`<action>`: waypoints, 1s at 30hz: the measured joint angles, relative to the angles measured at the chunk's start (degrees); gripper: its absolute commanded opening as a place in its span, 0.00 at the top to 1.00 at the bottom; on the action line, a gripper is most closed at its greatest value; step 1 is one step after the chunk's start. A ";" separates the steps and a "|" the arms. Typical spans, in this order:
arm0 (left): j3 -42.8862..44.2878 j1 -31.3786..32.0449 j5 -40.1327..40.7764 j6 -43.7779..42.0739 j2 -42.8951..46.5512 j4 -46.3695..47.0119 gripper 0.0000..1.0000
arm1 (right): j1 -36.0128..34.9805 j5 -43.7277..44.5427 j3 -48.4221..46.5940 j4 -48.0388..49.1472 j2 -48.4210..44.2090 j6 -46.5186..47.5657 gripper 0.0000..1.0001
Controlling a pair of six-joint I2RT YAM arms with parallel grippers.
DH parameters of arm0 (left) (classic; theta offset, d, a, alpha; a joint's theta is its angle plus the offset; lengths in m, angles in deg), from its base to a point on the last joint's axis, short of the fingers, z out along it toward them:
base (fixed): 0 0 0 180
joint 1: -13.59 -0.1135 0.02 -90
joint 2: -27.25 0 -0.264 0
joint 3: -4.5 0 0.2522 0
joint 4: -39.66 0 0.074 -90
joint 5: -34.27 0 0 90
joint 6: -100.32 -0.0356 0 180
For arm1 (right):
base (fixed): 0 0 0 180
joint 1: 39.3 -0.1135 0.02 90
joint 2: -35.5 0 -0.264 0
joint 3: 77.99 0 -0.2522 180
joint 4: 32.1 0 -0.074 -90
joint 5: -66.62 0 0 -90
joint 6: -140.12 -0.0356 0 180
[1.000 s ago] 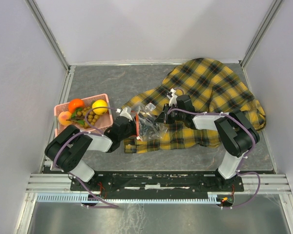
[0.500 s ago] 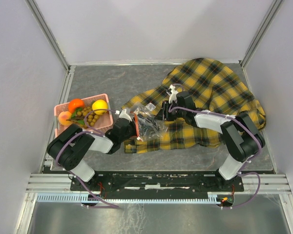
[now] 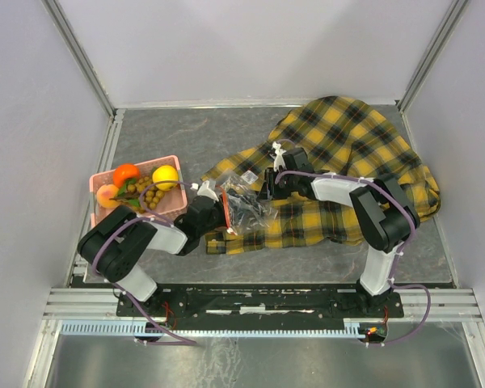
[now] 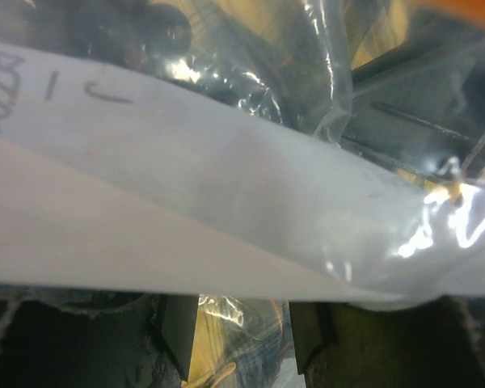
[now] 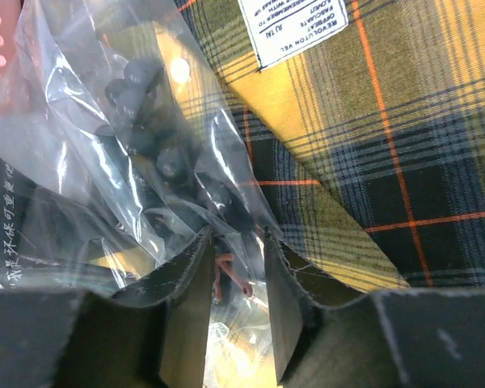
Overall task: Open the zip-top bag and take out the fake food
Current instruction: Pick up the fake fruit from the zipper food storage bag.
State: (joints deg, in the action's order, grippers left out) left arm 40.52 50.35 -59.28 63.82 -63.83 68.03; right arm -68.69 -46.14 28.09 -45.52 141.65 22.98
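The clear zip-top bag (image 3: 244, 207) lies crumpled on the plaid cloth between my two grippers, its red-orange zip strip (image 3: 225, 212) at the left end. Dark berries (image 5: 144, 133) of the fake food show through the plastic. My left gripper (image 3: 217, 208) stands at the zip end. In the left wrist view the bag's white strip (image 4: 186, 186) fills the frame, and the left gripper's (image 4: 242, 323) jaws stand apart with loose film between them. My right gripper (image 5: 236, 242) is open over the bag's other end, with film and a pinkish stem in the gap.
A pink basket (image 3: 175, 161) at the left holds an orange (image 3: 126, 173), a yellow fruit (image 3: 166, 177), a peach-coloured fruit (image 3: 107, 195) and a tan grape bunch (image 3: 150, 195). The yellow-black plaid cloth (image 3: 356, 153) spreads over the right half of the grey table, its care label (image 5: 295, 28) showing.
The right gripper has gone from shut to open and its arm has stretched left toward the bag. The left gripper's jaws have narrowed a little. The bag has barely shifted.
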 measured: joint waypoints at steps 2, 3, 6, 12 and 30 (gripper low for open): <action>0.07 -0.04 -0.46 0.00 -0.42 0.00 0.50 | -0.15 -0.61 0.04 -0.02 0.46 -0.02 0.68; 0.24 -0.04 -1.05 0.00 -0.92 0.00 0.49 | -0.26 -0.83 0.04 0.02 0.46 -0.02 0.70; 1.49 -0.09 -2.08 0.00 -2.69 0.66 0.44 | -0.94 -1.27 0.04 0.24 0.48 0.00 0.75; 3.69 -0.11 -3.23 0.00 -4.68 1.51 0.40 | -2.49 -2.08 0.09 0.55 0.48 0.02 0.83; -1.38 -1.22 -0.90 -0.02 3.13 -0.63 0.78 | -4.48 -7.10 2.93 5.75 0.48 -5.49 0.91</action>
State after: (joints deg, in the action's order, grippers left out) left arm 39.15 49.12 -60.17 63.79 -60.71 67.39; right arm -73.17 -53.24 31.02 -39.77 142.13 17.50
